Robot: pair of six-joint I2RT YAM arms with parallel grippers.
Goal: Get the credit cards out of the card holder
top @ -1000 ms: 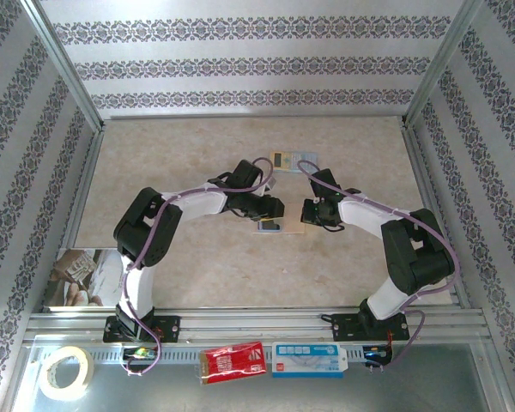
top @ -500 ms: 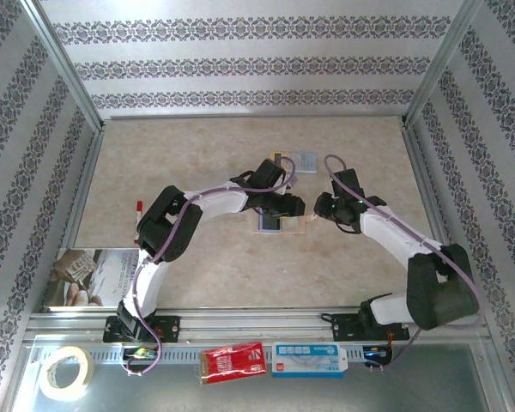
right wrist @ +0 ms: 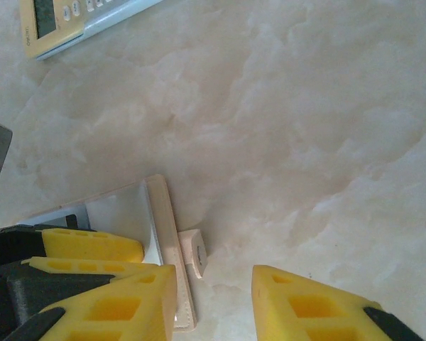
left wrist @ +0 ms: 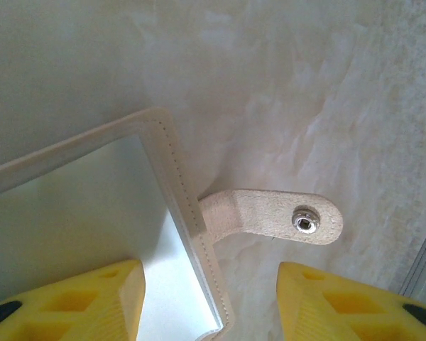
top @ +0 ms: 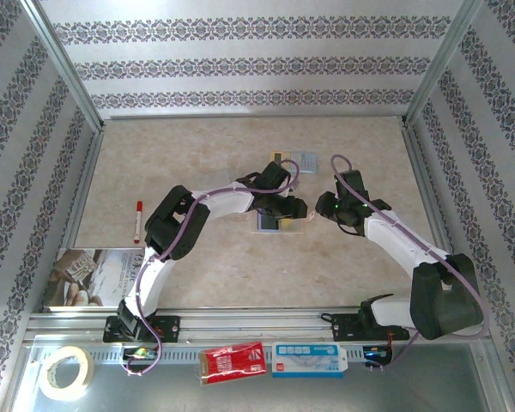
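The holder lay open in the middle of the desk. The left hand, spread, straddled its strap-side edge; the right hand, spread, was held above the desk to the right of the strap.

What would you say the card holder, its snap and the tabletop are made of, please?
The card holder looks like tan leather or imitation: matte, grainy, stitched along the edge. The snap on its strap tab looks like shiny metal. The tabletop shows cloudy marble-like veining, stone or laminate; I cannot tell which.
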